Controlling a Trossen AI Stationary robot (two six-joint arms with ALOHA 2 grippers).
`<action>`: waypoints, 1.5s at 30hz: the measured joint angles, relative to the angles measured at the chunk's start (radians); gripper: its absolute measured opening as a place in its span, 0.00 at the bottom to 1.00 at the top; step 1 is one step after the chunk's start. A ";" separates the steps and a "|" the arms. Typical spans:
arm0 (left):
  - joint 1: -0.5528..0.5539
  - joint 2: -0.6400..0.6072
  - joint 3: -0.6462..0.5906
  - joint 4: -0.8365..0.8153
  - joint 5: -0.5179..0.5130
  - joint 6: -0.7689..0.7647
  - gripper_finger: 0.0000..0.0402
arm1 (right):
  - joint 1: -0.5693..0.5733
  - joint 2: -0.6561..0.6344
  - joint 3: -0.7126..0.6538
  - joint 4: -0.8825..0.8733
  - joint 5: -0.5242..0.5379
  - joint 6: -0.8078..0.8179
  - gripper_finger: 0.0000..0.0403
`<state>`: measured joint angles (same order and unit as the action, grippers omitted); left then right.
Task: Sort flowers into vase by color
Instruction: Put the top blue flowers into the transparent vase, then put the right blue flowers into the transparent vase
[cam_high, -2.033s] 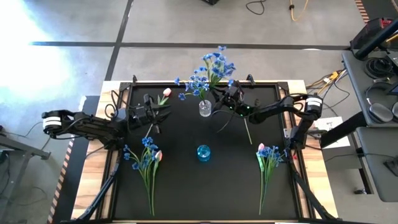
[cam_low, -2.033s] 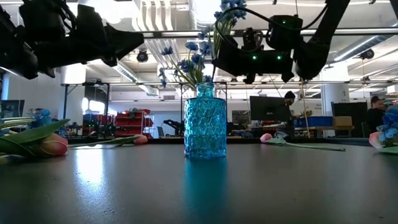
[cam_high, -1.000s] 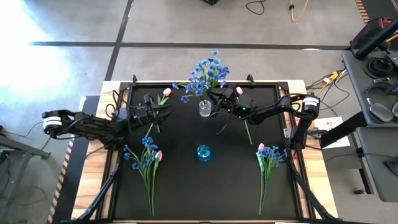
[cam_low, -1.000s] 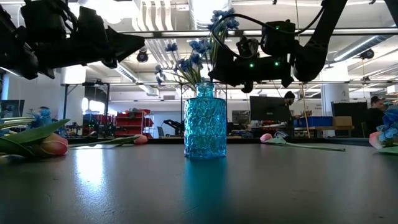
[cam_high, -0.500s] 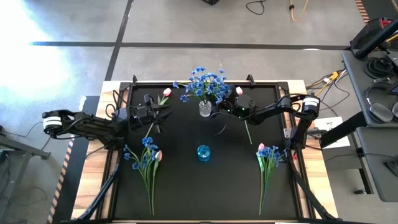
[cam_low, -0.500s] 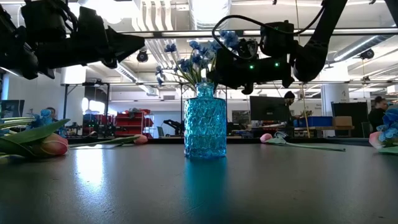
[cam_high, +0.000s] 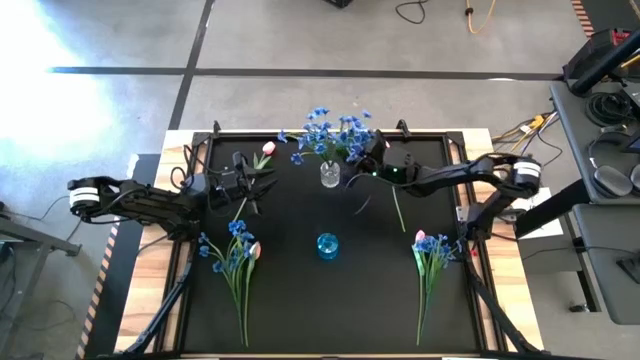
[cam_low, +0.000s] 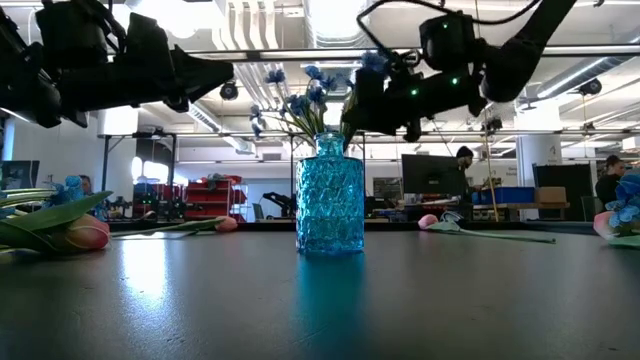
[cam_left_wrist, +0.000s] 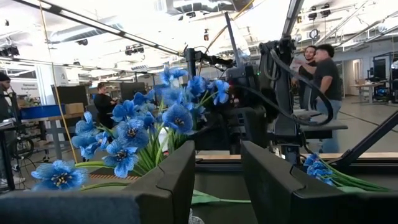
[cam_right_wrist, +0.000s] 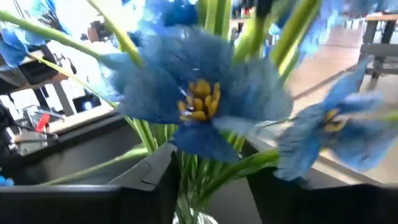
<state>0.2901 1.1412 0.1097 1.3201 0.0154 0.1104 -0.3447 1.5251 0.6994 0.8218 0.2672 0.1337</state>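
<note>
Right tool (cam_high: 362, 163) beside blue spray (cam_high: 335, 133), seemingly open.

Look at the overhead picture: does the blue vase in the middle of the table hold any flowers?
No, the blue vase stands empty; the blue flowers sit in the clear vase behind it.

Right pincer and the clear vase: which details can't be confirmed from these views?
- Right pincer, high view: blue blossoms cover its fingertips, so its grip is unclear.
- Right wrist view: a blurred blue flower fills the picture, hiding the stems' seating.
- Low view: the blue vase stands in front of the clear vase.
- Left pincer, high view: too small to judge its opening.
</note>
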 joint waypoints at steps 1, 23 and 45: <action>0.000 0.000 0.000 0.000 0.000 0.000 0.29 | 0.001 -0.021 0.000 -0.033 0.000 0.000 0.42; 0.000 0.000 0.000 -0.003 0.001 -0.001 0.29 | 0.039 -0.344 0.000 -0.583 -0.003 -0.045 0.61; 0.000 0.000 -0.001 -0.010 0.132 -0.044 0.29 | 0.586 -0.499 0.092 -1.537 0.074 0.811 0.28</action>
<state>0.2897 1.1412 0.1089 1.3102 0.1473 0.0662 0.2410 1.0262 0.7914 -0.7154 0.3411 0.9451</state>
